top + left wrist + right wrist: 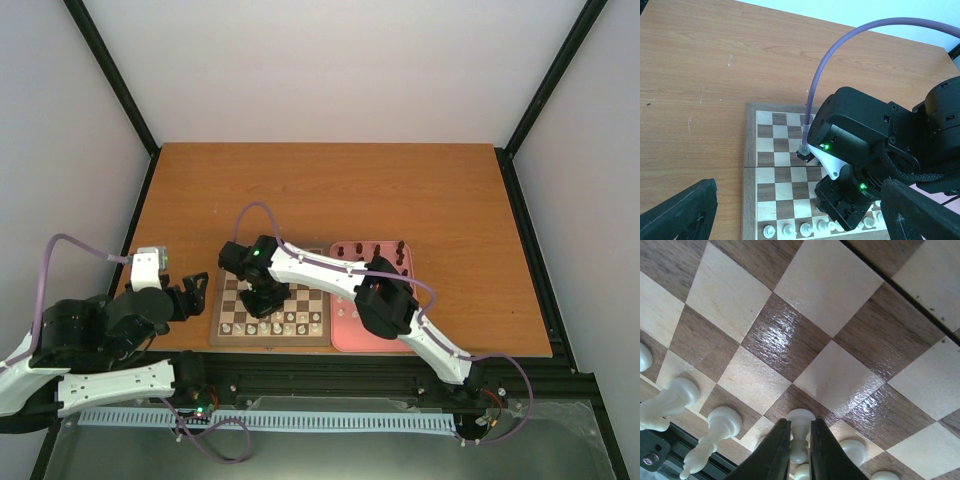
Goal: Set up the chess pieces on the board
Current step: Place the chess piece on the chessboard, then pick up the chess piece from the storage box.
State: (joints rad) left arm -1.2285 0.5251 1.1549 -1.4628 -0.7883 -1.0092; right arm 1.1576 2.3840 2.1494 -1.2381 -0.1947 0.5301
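Note:
The wooden chessboard (232,296) lies near the table's front edge. Cream-white chess pieces (290,323) stand along its near rows. My right gripper (266,300) is down over the board and shut on a white pawn (800,426), its base on or just above a square beside other white pieces (717,426). Dark pieces (382,250) stand on the pink tray (346,338) right of the board. My left gripper (196,292) is open and empty just left of the board. In the left wrist view its fingers (682,215) frame the board (775,145).
The right arm (865,145) stretches across the board from the tray side and hides its right half in the left wrist view. The orange-brown tabletop (330,190) extends behind the board. Black frame posts stand at the table's corners.

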